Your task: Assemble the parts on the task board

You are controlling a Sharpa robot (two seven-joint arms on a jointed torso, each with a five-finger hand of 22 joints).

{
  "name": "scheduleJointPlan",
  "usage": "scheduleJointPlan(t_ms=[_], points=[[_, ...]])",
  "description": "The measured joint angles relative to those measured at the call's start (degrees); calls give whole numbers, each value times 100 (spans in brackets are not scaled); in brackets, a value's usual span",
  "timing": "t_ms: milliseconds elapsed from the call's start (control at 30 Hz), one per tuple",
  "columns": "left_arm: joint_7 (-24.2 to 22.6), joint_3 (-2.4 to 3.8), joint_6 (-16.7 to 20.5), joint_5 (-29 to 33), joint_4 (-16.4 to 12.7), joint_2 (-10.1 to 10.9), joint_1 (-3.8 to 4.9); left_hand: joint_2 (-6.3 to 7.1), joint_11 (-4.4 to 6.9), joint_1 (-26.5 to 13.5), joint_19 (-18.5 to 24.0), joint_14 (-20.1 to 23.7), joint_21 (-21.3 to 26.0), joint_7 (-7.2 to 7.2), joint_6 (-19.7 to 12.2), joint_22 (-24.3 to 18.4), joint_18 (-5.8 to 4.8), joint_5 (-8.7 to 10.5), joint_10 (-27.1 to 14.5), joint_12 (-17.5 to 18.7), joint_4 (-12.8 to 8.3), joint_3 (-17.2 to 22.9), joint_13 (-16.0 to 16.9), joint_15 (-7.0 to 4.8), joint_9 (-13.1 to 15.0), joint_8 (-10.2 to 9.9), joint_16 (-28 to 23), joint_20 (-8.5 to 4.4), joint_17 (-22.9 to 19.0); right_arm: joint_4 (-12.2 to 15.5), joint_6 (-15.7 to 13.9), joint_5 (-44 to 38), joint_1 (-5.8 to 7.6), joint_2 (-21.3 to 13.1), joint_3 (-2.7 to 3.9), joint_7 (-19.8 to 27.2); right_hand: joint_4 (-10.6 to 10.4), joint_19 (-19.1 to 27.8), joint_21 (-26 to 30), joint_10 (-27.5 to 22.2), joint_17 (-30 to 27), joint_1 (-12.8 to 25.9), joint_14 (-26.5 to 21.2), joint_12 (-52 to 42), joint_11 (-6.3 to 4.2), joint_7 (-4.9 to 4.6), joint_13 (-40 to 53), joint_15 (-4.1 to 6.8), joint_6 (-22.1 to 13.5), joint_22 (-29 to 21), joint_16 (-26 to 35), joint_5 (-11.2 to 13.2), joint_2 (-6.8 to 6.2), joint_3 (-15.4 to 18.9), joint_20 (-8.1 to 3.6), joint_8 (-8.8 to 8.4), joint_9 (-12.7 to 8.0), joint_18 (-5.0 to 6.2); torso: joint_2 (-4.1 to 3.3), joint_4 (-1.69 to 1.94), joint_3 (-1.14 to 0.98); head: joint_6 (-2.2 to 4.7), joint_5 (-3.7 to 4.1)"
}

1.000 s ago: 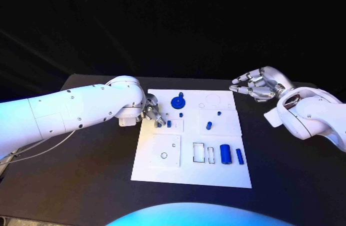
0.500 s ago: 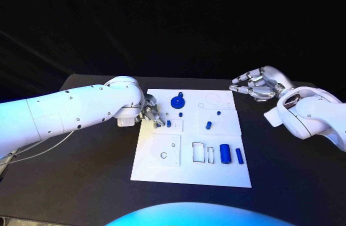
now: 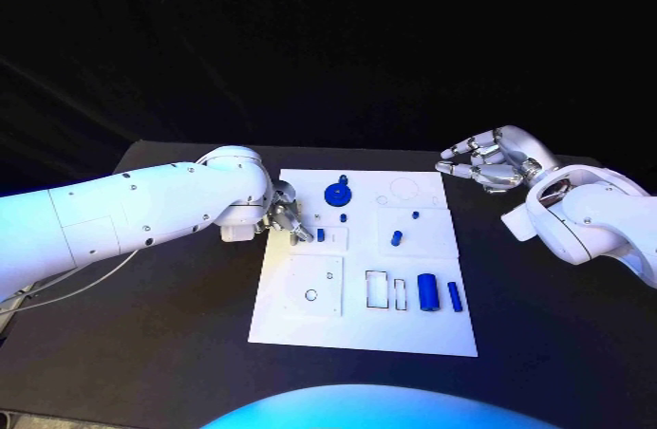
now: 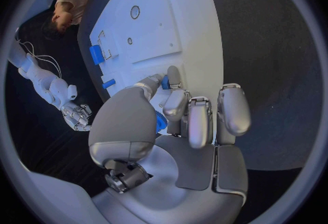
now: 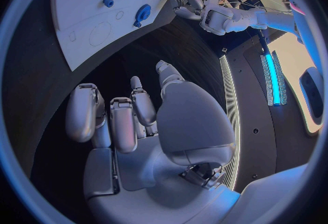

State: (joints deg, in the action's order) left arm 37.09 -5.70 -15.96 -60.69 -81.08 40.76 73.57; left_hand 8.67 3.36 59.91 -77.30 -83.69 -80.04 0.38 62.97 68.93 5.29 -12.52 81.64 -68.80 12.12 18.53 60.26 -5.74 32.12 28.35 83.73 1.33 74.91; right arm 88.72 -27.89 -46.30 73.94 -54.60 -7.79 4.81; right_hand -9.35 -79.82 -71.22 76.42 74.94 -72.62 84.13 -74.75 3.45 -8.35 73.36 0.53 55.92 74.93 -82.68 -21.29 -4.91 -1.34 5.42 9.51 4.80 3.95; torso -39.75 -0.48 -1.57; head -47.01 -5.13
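Left hand (image 3: 281, 215) sits at the board's (image 3: 359, 329) left edge, fingers (image 4: 194, 120) curled together and pinching a small blue part (image 4: 160, 122) between thumb and the rest; a second blue peg (image 3: 321, 233) stands just beside the fingertips on the board. Judgement: the step in hand is seating this part in a socket near that edge, so the hand should keep the part upright, line it over the hole before lowering, and loosen the pinch only once it bottoms out; a tilted entry would likely jam. Moving right across the board: a blue disc (image 3: 337, 195) near the far edge, a small peg (image 3: 397, 238) mid-board, a larger cylinder (image 3: 427, 292) and a slim bar (image 3: 455, 297) near the right edge, all lying free. Right hand (image 3: 490, 161) hovers over the tabletop (image 3: 178, 287) just off the board's far right corner, fingers apart and loosely bent, holding nothing. The left wrist view shows the pinched part between the fingers, which the head view hides behind the hand. The right wrist view shows an empty palm (image 5: 160, 142) and the board seen from its far end.
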Motion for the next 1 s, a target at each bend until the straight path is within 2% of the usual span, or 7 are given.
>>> scheduleJointPlan(t_ms=[267,533,767,933,1000], points=[[7,33,9,-12,-66,62,-11,-24,0,24,0,0,0,3,0,-1,1,0,0,0,74,-232,-1,0,-15,-23,0,0,0,-1,-4,0,-2,-1,0,2,0,0,0,0,0,0,0,0,0,0,0,0,0,-1,0,0,0,-1,0,0,0,0,0,-1,0,1,-3],[9,151,26,18,-189,212,3,-20,-44,158,22,0,42,33,6,-137,2,0,-86,89,178,-581,-157,0,-40,-47,0,-22,0,-5,-7,0,-2,1,0,3,1,0,0,0,-1,0,0,0,0,0,0,0,0,-1,0,0,0,-1,0,0,0,0,4,0,0,8,-4],[9,236,137,192,-296,339,79,-30,-94,213,220,-21,218,107,-131,-444,3,0,-314,375,415,-997,-537,21,-72,-87,0,-5,-1,-9,-9,0,-7,8,0,3,1,0,0,0,-1,0,0,0,0,0,0,0,0,-1,0,0,0,-1,0,0,-1,0,4,3,0,37,-14],[8,283,289,331,-374,473,126,-69,-113,251,353,-20,362,123,-189,-687,2,0,-419,560,444,-1208,-796,21,-78,-89,0,23,4,-8,-10,3,-22,14,0,4,1,0,0,0,-2,0,0,0,0,0,0,0,0,-2,0,0,0,-1,0,0,-1,0,3,0,0,75,-15],[6,291,359,388,-398,515,142,-123,-132,305,476,-38,471,161,-279,-848,2,0,-583,745,443,-1315,-1041,38,-95,-119,0,22,4,-8,-10,4,-25,14,0,4,1,0,0,0,-2,0,0,0,0,0,0,0,0,-2,0,0,0,-1,0,0,-1,0,2,0,0,81,-8]])
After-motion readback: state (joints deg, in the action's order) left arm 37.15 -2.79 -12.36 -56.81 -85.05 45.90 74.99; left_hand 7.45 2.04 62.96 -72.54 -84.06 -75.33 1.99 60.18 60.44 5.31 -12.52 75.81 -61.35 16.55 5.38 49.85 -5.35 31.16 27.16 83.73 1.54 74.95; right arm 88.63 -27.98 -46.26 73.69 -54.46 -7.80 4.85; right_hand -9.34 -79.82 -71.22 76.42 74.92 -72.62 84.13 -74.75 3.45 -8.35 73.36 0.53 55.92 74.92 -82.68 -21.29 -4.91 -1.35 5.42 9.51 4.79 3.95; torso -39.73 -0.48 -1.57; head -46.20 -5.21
